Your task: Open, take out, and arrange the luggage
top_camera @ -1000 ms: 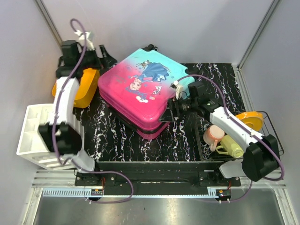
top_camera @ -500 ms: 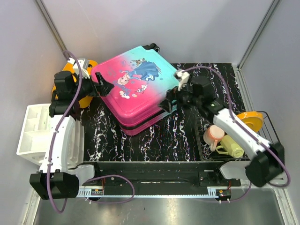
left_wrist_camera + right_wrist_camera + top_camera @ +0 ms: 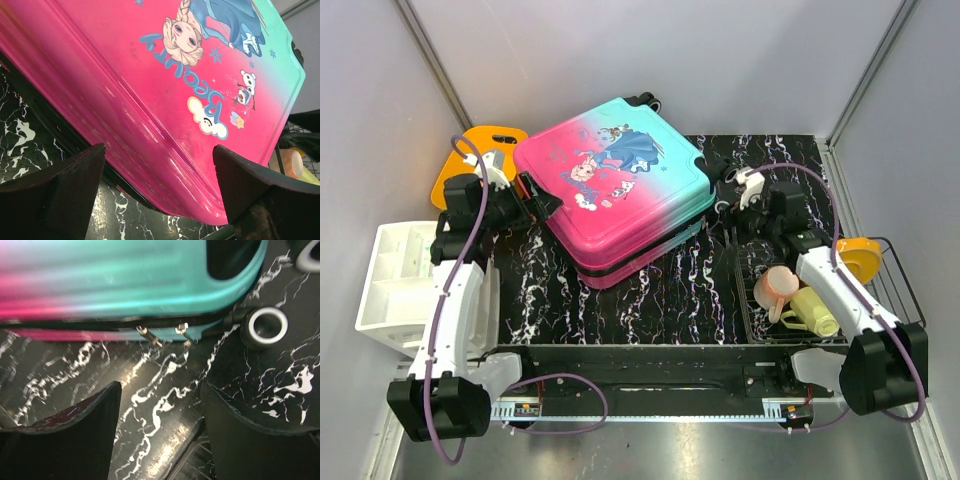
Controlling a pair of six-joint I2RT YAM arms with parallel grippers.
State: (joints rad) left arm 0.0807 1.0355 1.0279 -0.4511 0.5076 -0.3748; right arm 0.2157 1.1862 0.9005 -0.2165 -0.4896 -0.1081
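The luggage [image 3: 610,190] is a closed teal-to-pink suitcase with a princess print, lying flat at the back middle of the black marbled table. My left gripper [image 3: 542,200] is open and empty at its left pink edge. In the left wrist view the pink shell [image 3: 175,100] fills the space ahead of the open left gripper [image 3: 160,187]. My right gripper [image 3: 728,197] is open and empty just right of the teal corner. The right wrist view shows the teal side [image 3: 125,285], two zipper pulls [image 3: 165,335] and a wheel [image 3: 263,327] beyond the open right gripper [image 3: 160,425].
An orange bin [image 3: 485,150] sits behind the left arm. A white rack [image 3: 395,285] stands at the left edge. A wire basket [image 3: 750,300] at the right holds a pink cup [image 3: 775,288], a yellow cup [image 3: 815,310] and an orange plate [image 3: 855,255].
The suitcase slid left and back a second ago and has since stayed put. My left arm came down to its left edge. My right gripper has pulled back to the right, off the suitcase.
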